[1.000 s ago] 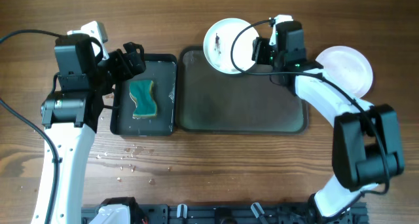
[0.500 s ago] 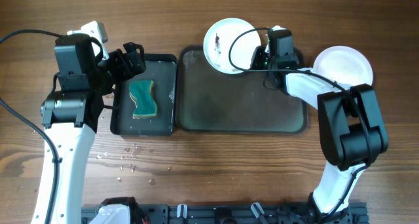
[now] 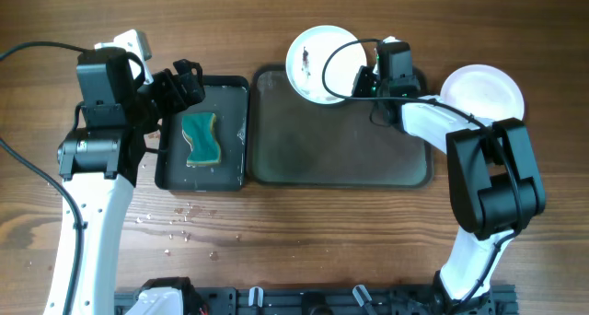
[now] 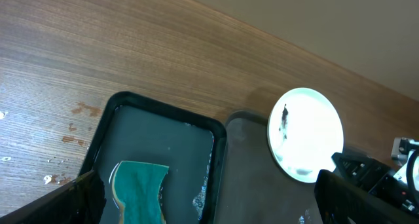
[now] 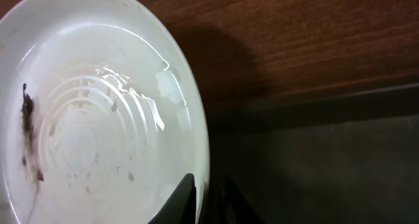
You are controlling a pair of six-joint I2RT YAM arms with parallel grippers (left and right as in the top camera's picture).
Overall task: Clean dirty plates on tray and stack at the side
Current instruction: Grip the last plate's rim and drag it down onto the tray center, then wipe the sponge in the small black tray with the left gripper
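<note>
Over at the far edge of the grey tray (image 3: 313, 145), the right gripper (image 3: 358, 78) is clamped on the right rim of the dirty plate (image 3: 317, 40). From the wrist camera you see one finger on the plate's face and one behind it, pinching tight. That plate sits half over the tray's back rim and half over the wooden table (image 3: 276, 232), with a dark smudge (image 5: 27, 139) left of its centre and streaks of wet across the ridged middle. Off to the right, a second plate (image 3: 488, 92) lies on the table just beside the tray. On the other side, the left gripper (image 3: 181, 83) hangs with its jaws spread wide, holding nothing, above the far left corner of the black tray (image 3: 164, 163). A teal sponge (image 3: 201, 138) lies in that tray's shallow water. Droplets (image 3: 184, 218) speckle the wood in front.
</note>
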